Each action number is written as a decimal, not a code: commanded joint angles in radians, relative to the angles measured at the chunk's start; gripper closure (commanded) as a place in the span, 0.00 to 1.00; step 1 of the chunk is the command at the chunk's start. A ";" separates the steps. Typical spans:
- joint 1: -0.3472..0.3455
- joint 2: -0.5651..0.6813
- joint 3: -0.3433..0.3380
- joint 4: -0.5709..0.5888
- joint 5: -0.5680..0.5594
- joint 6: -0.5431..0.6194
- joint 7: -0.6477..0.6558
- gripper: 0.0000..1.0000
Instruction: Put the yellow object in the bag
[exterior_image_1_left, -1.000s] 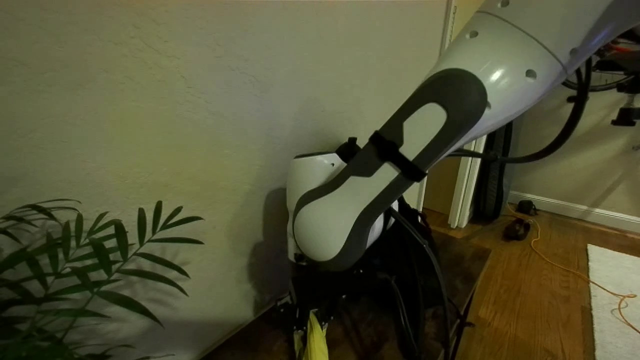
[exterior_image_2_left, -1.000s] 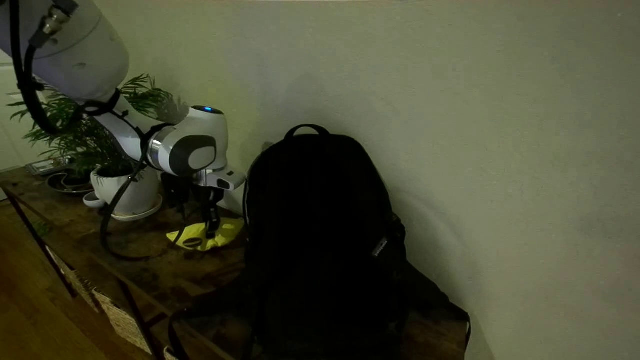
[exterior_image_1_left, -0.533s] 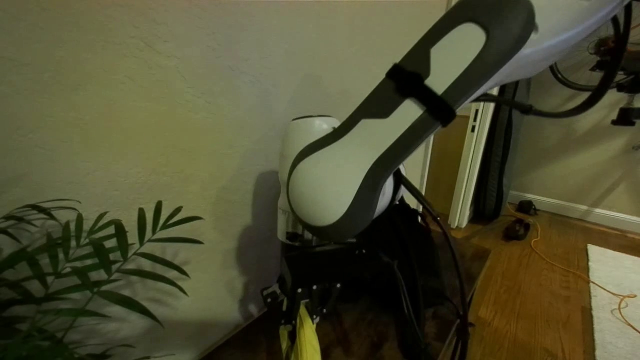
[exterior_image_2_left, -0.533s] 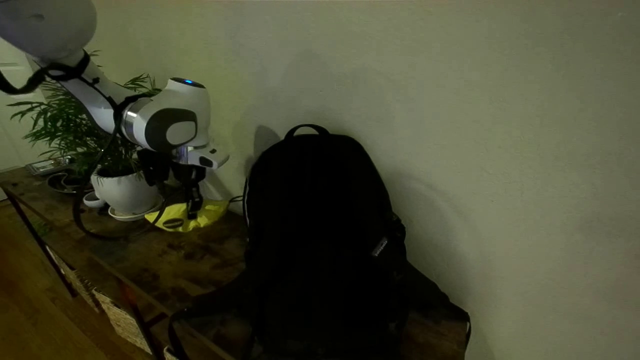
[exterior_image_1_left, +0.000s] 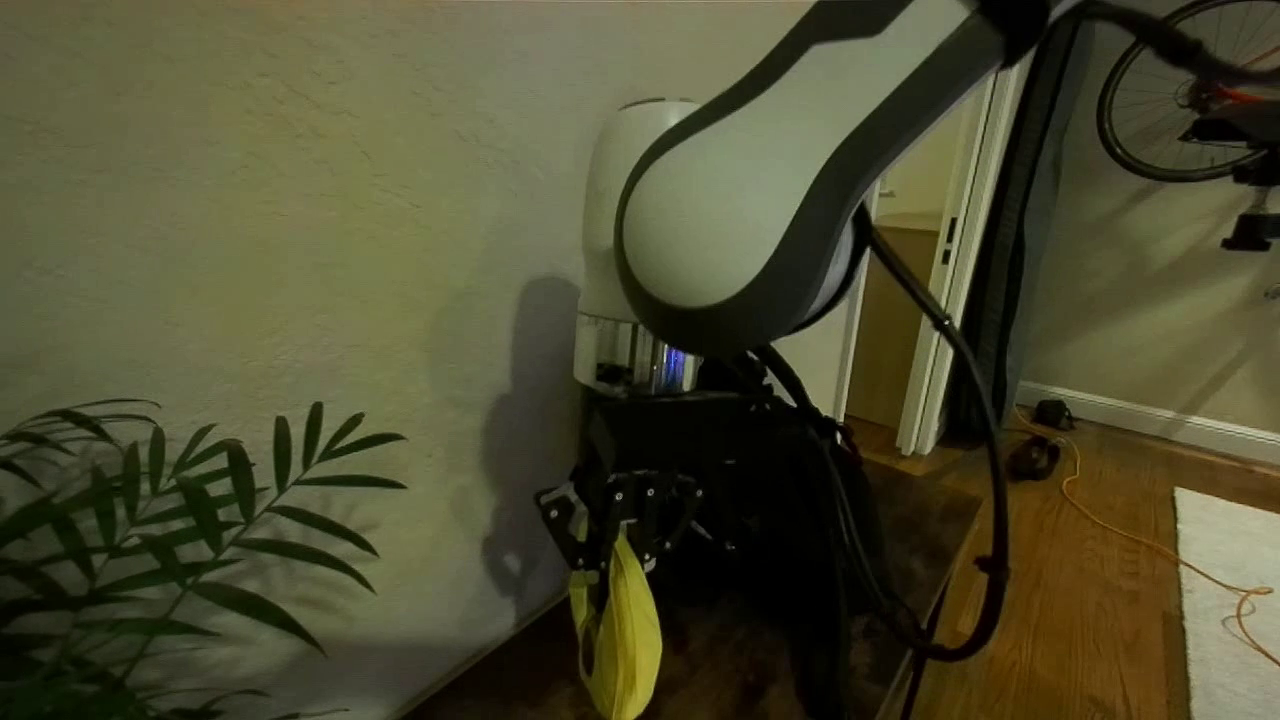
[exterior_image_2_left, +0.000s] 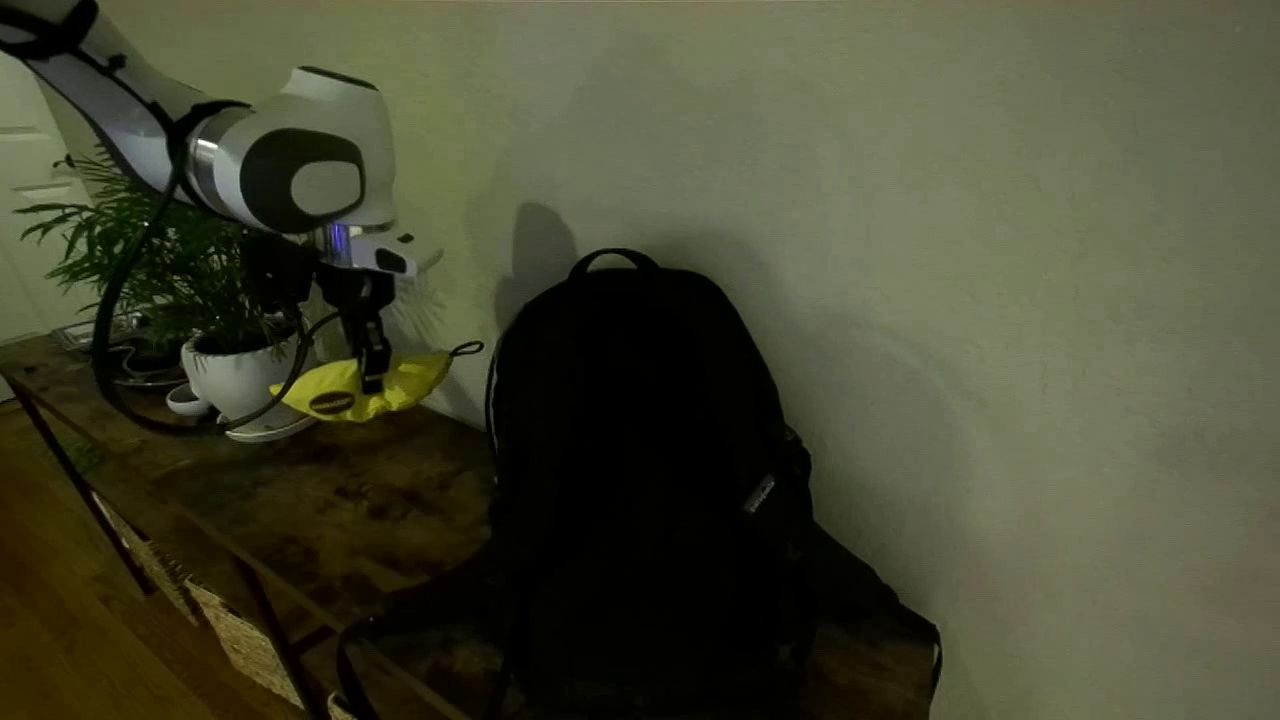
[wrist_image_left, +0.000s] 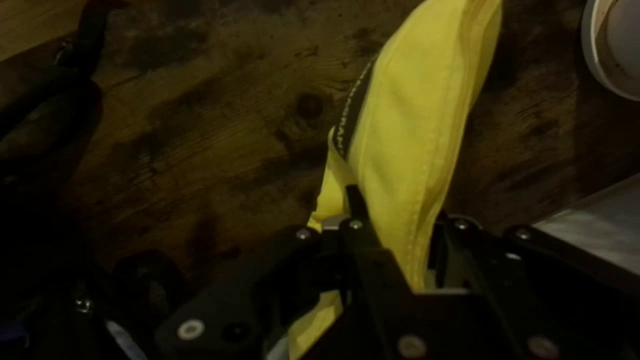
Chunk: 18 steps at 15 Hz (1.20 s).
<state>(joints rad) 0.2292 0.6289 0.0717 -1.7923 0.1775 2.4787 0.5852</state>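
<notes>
The gripper (exterior_image_2_left: 371, 379) is holding the yellow pouch (exterior_image_2_left: 408, 382) clamped by the middle — its fingers (wrist_image_left: 366, 235) are pinching the cloth from both sides. The pouch is hanging above the wooden table (exterior_image_2_left: 370, 500), outside the black backpack (exterior_image_2_left: 640, 480); in an exterior view it is appearing between the backpack and the white plant pot (exterior_image_2_left: 228, 385). It is tilting a little, and at its higher end a small dark loop (exterior_image_2_left: 468, 346) is pointing toward the backpack. In the wrist view a dark label (wrist_image_left: 354, 112) is showing on the pouch's side, its pale letters turning too far away to read in full.

The backpack is standing upright on the table beside the wall (exterior_image_2_left: 1000, 250), with its top handle (exterior_image_2_left: 613, 254) arching up and its straps (exterior_image_2_left: 872, 592) spreading outward. It is looking so dark that I cannot tell whether it is gaping.

The arm (exterior_image_2_left: 310, 160) is arching over the pouch, and a black cable (exterior_image_1_left: 995, 455) is looping below it. On the wooden floor (exterior_image_1_left: 1070, 590), an orange cord (exterior_image_1_left: 1110, 524) is running onto a pale rug (exterior_image_1_left: 1215, 545).
</notes>
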 joint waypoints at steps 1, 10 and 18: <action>0.030 -0.151 -0.045 -0.121 -0.029 -0.024 0.033 0.94; 0.032 -0.255 -0.112 -0.183 -0.184 -0.032 0.108 0.94; 0.011 -0.218 -0.165 -0.145 -0.296 0.000 0.136 0.94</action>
<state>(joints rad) 0.2401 0.4380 -0.0721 -1.9214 -0.0766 2.4623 0.6933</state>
